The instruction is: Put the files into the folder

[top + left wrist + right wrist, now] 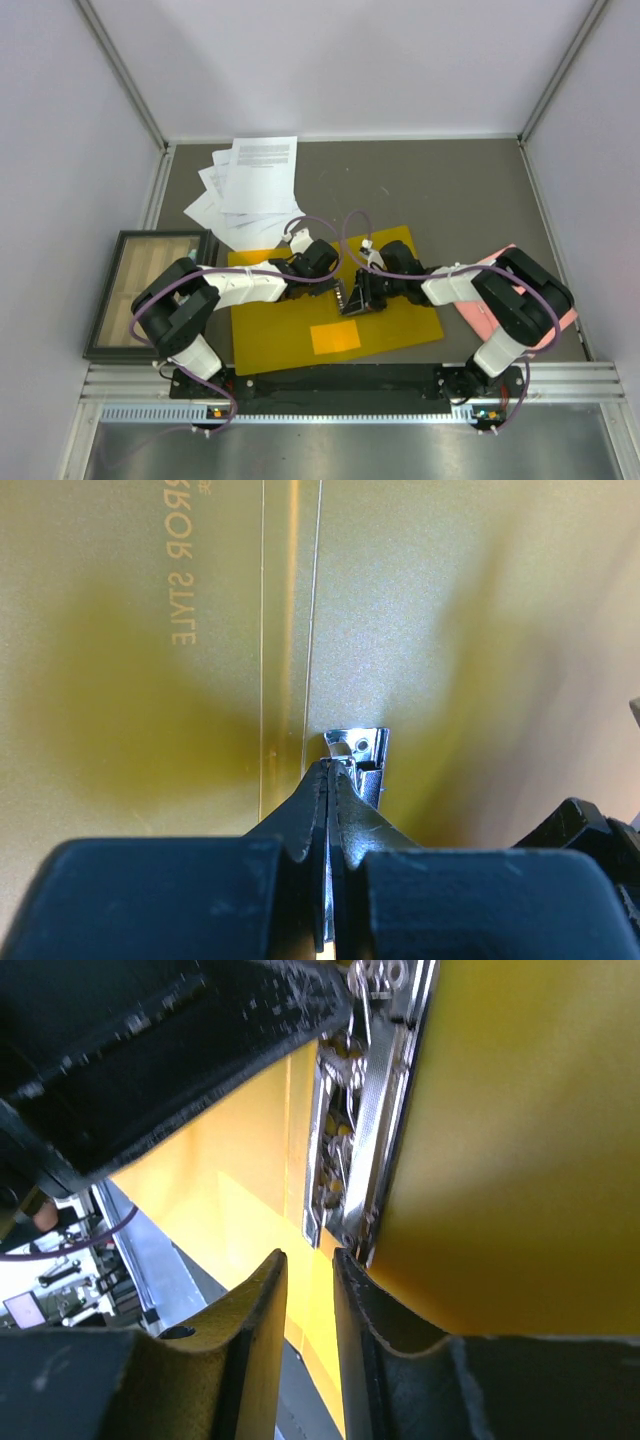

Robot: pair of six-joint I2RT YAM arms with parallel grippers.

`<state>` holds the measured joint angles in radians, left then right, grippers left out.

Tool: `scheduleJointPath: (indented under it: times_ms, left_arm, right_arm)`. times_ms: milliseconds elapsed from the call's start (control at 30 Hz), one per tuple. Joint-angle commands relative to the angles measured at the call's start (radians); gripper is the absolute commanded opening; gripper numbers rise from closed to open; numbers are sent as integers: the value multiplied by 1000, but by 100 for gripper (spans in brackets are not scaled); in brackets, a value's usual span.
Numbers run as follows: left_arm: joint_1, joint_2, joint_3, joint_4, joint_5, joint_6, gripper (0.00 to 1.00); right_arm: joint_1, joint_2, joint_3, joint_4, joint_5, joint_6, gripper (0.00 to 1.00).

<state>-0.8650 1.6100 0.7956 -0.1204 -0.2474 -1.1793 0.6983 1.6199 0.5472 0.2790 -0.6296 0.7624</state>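
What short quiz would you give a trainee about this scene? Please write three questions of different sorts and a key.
1. True or false: the files already lie inside the folder.
2. What does the left end effector pinch? A: a pen. B: the metal clip. C: a cup.
3. Fill in the missing word: the jaws of the right end effector stand slightly ____, with nothing between them.

Key: 1 false, they lie on the table beyond the folder; 2 B; 3 open.
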Motion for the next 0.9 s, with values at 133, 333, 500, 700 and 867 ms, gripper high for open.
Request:
scheduleJointPath:
  times_ms: [133, 333, 500, 700, 867]
  left_arm:
    - [-3, -15, -10, 31, 2, -20, 0]
    - [-6, -13, -13, 36, 3, -11, 0]
    - [-6, -31, -4, 103, 81, 143, 0]
    - [-5, -123, 94, -54, 57, 385, 63]
    - [-6, -260, 39, -93, 31, 391, 58]
  right_arm:
    - [17, 55, 59, 75, -24, 5, 21]
    - [17, 77, 59, 80, -12, 2, 0]
    - [17, 83, 56, -1, 47, -31, 0]
    - [17, 103, 39, -35, 122, -63, 0]
    - [17, 124, 33, -24, 133, -51, 0]
